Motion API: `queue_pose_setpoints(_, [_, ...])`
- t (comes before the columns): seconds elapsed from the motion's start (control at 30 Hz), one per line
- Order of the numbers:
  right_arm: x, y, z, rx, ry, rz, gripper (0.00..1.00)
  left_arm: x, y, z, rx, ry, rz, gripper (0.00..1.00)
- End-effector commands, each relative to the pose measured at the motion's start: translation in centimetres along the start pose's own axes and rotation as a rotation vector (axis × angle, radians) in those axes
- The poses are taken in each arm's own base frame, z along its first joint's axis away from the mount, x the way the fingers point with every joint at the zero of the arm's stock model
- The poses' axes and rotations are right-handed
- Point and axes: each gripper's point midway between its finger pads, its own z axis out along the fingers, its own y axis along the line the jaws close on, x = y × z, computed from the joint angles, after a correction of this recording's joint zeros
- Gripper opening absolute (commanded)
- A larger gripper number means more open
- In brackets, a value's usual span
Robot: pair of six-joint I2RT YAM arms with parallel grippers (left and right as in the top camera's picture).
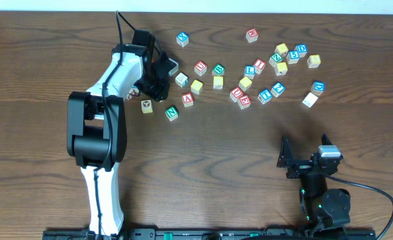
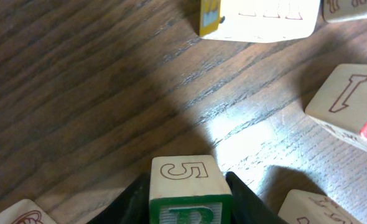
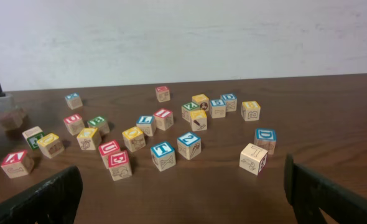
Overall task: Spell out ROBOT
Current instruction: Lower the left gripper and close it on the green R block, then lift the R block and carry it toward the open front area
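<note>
1. Now recording left gripper [image 2: 188, 198] closed onto green-lettered cube [image 2: 183, 177] (letter cropped, 5 on top), both side faces contacted.
2. Located toward far edge of tabletop [image 1: 203, 167], left end of block scatter [image 1: 250, 70].
3. Judged light, rigid, smooth wood; best pinched squarely on opposite flat faces, mid-height.
4. Found right gripper [image 3: 183, 199] wide open, empty.

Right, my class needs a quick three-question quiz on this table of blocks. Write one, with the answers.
1. True or false: the right gripper holds a block.
2. The held block in the left gripper shows which digit? A 2, B 5, C 7.
3. Which letter is on the green block beside the red A block?
Key: 1 false; 2 B; 3 N.
</note>
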Motion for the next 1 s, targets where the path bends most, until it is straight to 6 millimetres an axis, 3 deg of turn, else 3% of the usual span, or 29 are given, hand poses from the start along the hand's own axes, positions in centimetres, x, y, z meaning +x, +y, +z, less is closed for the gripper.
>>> queue_pose_setpoints(0.0, [0.1,-0.1,0.0,0.003,0.005,-0.013,0.99,0.6,0.2,0.7,-0.001,0.021,-0.003,0.29])
queue_pose_setpoints(0.27, [0.1,-0.1,0.0,0.003,0.005,-0.013,0.99,0.4,0.2,0.5,-0.005,0.016,-0.002,0.26])
queue_pose_setpoints(0.4, [0.1,-0.1,0.0,0.004,0.005,-0.013,0.99,-0.3,0.9,-1.2,-0.055,-0.006,-0.005,0.23])
queue_pose_setpoints(0.53, [0.2,-0.1,0.0,0.003,0.005,-0.013,0.99,-1.7,1.4,-4.9,-0.130,-0.070,0.012,0.14])
queue_pose_setpoints(0.77, [0.1,-0.1,0.0,0.003,0.005,-0.013,0.99,-4.0,0.0,-15.3,-0.233,-0.282,-0.003,0.14])
queue_pose_setpoints(0.97, [0.1,-0.1,0.0,0.003,0.005,-0.013,0.99,-3.1,-2.6,-23.9,-0.256,-0.453,-0.168,0.14])
